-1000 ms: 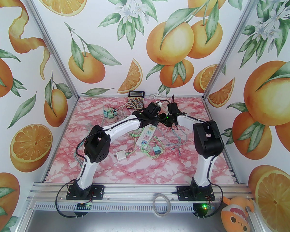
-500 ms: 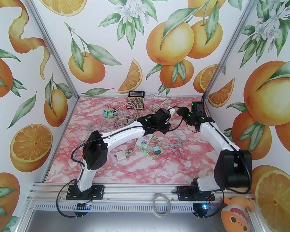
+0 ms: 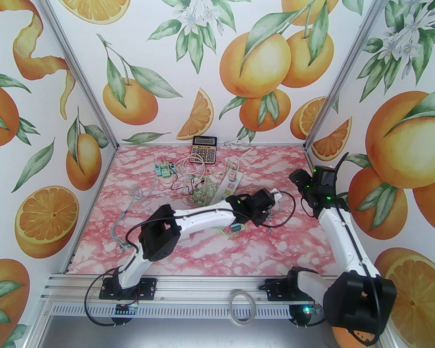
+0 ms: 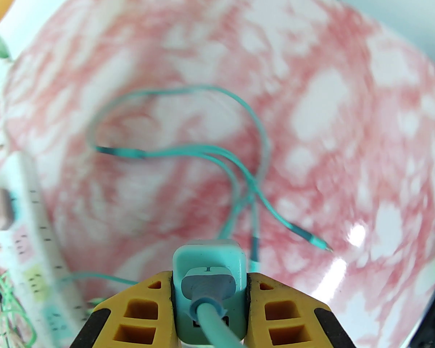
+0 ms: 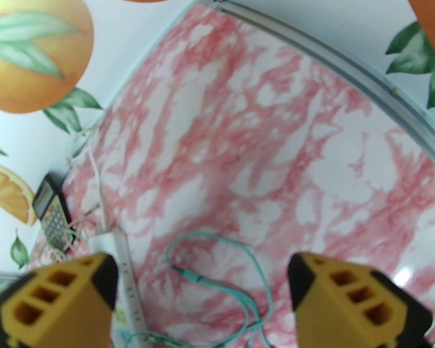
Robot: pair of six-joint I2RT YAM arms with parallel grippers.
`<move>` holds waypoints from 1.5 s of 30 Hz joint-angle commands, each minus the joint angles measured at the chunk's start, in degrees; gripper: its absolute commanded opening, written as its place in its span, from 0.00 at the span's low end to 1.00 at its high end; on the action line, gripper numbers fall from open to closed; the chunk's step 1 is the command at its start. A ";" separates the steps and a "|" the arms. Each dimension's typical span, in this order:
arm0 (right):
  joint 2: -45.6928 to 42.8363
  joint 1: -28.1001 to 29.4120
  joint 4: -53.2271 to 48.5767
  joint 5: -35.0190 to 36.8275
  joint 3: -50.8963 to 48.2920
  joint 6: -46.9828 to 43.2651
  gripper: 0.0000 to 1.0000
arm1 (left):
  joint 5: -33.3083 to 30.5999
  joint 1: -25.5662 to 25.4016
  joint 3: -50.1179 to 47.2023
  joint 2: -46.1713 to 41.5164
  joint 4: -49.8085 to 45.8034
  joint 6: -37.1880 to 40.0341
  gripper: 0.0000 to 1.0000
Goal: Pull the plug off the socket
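Note:
A mint-green plug (image 4: 209, 266) with a cable running from its face sits between the yellow fingers (image 4: 137, 310) of my left gripper (image 4: 210, 279), which is shut on it. From above, the left gripper (image 3: 273, 196) holds the plug (image 3: 277, 195) over the table, well to the right of the white power strip (image 3: 230, 184) and apart from it. The strip (image 4: 32, 263) runs along the left edge of the left wrist view. My right gripper (image 3: 296, 175) hangs near the right wall, and it (image 5: 201, 266) is open with nothing between its fingers.
A calculator (image 3: 204, 150) lies at the back wall. Tangled thin cables (image 3: 197, 190) and small green adapters (image 3: 163, 169) lie left of the strip. A loose teal cable (image 4: 188, 150) trails on the pink marble table (image 3: 239, 256). The right wall post (image 3: 311, 136) is close to the right arm.
The left arm has swung right and toward the near side with the plug, away from the strip. The right arm has pulled back toward the right wall, leaving the strip uncovered.

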 commanded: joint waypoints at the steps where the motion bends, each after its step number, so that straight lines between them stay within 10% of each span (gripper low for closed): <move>1: -1.45 -0.29 -2.09 0.01 -1.43 -0.58 0.87 | -5.46 -1.70 2.74 1.61 0.61 3.79 0.22; 9: -2.17 -0.25 -2.14 -2.57 -2.11 -1.44 1.00 | -2.88 -3.67 5.49 4.62 -1.96 3.81 0.34; 25: 0.98 1.73 -0.28 -6.17 -1.27 -2.27 1.00 | 6.33 -1.55 5.94 -3.64 -5.19 -4.27 0.91; 45: 20.94 15.94 6.32 -13.28 8.28 -3.12 1.00 | 5.04 19.00 2.57 -8.28 -4.46 -12.15 0.90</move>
